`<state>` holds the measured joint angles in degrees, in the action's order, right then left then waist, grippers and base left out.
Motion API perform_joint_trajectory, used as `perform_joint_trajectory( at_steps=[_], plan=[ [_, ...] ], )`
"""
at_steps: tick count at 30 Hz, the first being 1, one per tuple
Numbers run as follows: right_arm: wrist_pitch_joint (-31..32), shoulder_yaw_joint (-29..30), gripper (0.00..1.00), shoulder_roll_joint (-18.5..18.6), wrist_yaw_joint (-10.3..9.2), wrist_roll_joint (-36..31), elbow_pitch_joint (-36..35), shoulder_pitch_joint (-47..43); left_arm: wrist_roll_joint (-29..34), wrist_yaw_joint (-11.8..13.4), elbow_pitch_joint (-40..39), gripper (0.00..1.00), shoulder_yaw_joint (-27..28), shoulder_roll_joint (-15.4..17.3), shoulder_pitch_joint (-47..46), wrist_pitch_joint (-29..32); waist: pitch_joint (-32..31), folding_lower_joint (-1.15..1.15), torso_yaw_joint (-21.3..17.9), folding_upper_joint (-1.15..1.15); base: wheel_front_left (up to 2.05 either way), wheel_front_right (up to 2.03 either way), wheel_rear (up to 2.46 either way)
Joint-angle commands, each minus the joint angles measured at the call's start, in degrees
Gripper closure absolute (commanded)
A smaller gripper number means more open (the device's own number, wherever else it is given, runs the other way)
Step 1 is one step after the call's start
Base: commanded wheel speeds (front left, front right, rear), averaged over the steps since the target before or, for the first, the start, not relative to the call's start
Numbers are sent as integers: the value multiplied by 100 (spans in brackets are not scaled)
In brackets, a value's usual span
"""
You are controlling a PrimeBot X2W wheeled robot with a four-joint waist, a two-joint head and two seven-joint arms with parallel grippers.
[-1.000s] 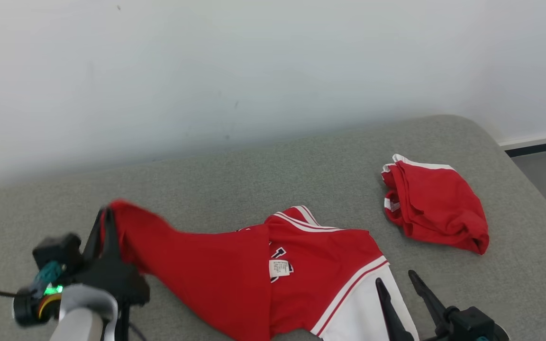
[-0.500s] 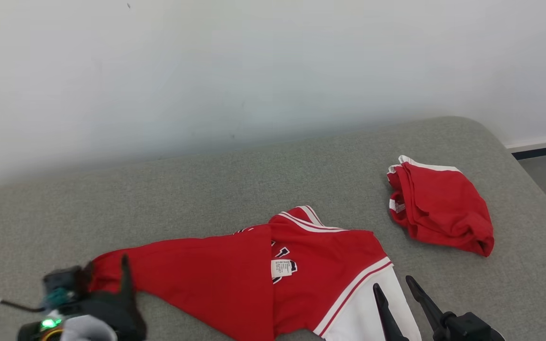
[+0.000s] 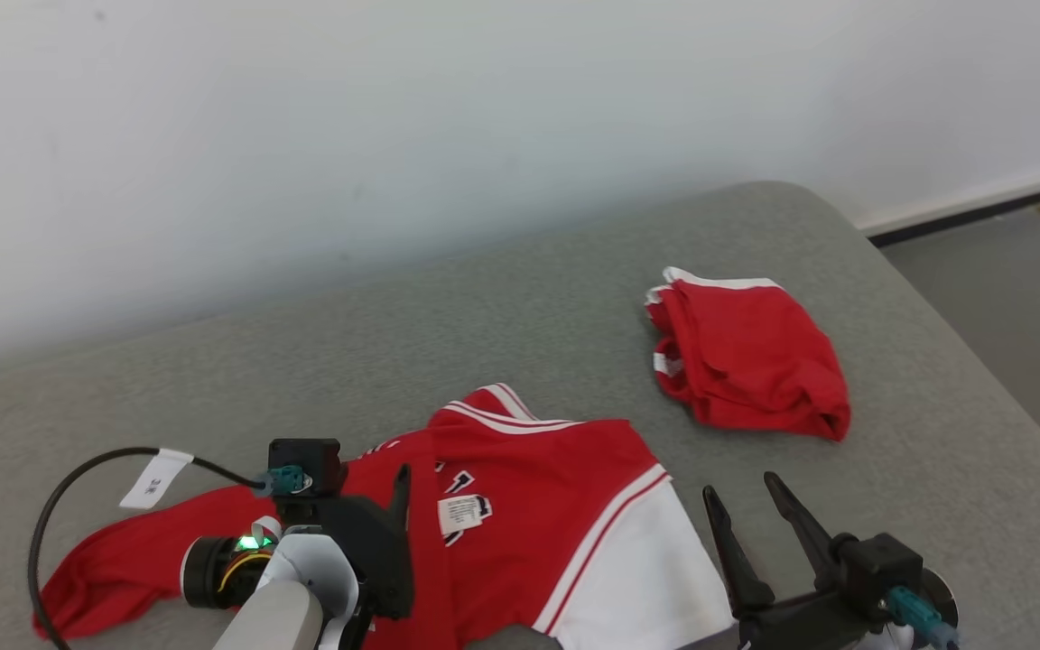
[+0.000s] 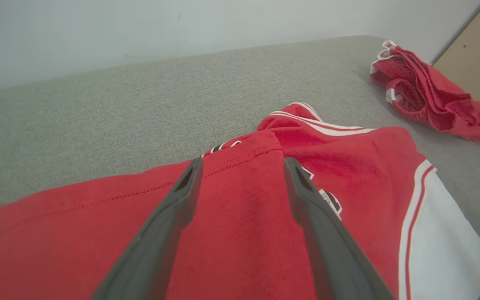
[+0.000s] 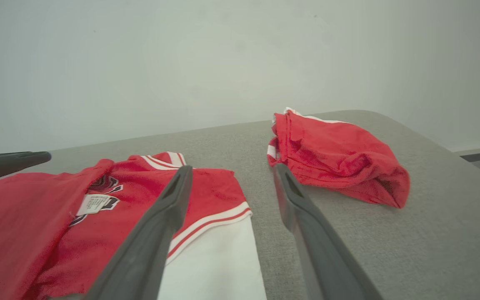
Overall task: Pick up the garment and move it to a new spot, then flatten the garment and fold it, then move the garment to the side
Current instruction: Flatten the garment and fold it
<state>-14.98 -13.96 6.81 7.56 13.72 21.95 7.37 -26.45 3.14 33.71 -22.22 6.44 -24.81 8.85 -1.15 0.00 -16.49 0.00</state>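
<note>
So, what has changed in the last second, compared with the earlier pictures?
The left gripper brought the raised end of the red-and-white fabric jersey down onto the grey padded surface, opened its fingers and let it go, then moved toward the jersey's middle. The camera also shifted. Unchanged: the right gripper is open near the jersey's white part, and the small folded red garment lies apart.

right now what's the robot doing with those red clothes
A two-armed robot is working on a red and white jersey on a grey padded surface. Its left gripper is open over the red part, its right gripper open near the white panel; neither holds cloth. The jersey lies rumpled, not yet folded. Another red garment sits bunched apart.
</note>
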Motion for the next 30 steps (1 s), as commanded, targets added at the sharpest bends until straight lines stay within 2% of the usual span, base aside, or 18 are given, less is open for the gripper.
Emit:
perform_joint_trajectory(
  at_steps=[1,7,14,19,20,21,22,30],
  plan=[
    [-12,-8,0,32,-12,49,70,104,63,43,67,0,-9,17,-66,33,187,0,-437,0,0,0,0],
    [-12,-21,0,93,-12,223,405,495,43,195,383,0,39,74,-221,126,370,0,-810,0,0,0,0],
    [-12,-104,0,124,-12,335,520,661,139,294,717,0,-71,94,-407,173,431,0,-910,0,0,0,0],
    [-12,-151,0,122,-12,392,497,672,356,507,970,0,-157,159,-590,65,450,0,-927,0,0,0,0],
    [-12,-150,0,125,-12,391,493,668,376,540,1008,51,-167,161,-625,40,452,0,-923,0,0,0,0],
    [-12,-143,0,129,-12,393,492,663,404,547,1052,67,-184,160,-655,8,452,0,-914,0,0,0,0],
    [-12,-126,0,136,-12,396,491,652,409,526,1098,100,-205,152,-683,2,451,0,-897,0,0,0,0],
    [-12,-19,0,189,-12,397,384,465,231,444,1172,100,-119,39,-730,-442,397,0,-604,0,0,0,0]
  ],
)
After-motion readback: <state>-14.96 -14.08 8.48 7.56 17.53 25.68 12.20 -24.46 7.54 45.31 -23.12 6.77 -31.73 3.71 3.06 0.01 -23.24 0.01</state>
